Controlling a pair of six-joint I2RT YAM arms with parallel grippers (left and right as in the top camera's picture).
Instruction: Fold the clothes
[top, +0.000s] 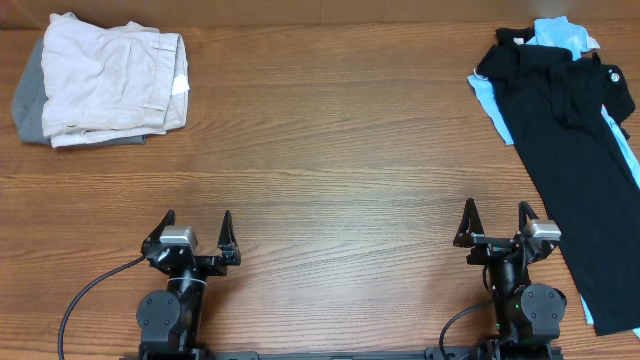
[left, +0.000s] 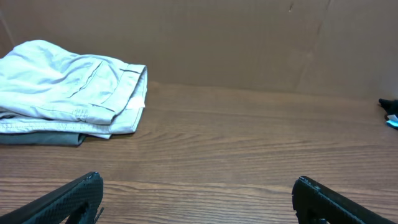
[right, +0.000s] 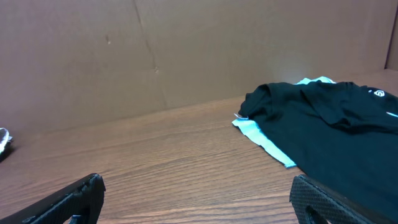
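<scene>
My left gripper (top: 197, 225) and right gripper (top: 496, 218), six o'clock, gape empty; folding seemingly unstarted, black shirt (top: 575, 160) at two o'clock next.

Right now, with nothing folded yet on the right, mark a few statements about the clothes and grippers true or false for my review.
1. The left gripper and right gripper are both open and empty. True.
2. The black shirt lies on top of the light blue polo. True.
3. The black shirt is neatly folded. False: it lies spread out, unfolded, on the right side.
4. The cream garment lies crumpled beside the black shirt. False: it is folded, at the far left, on a grey garment.
</scene>
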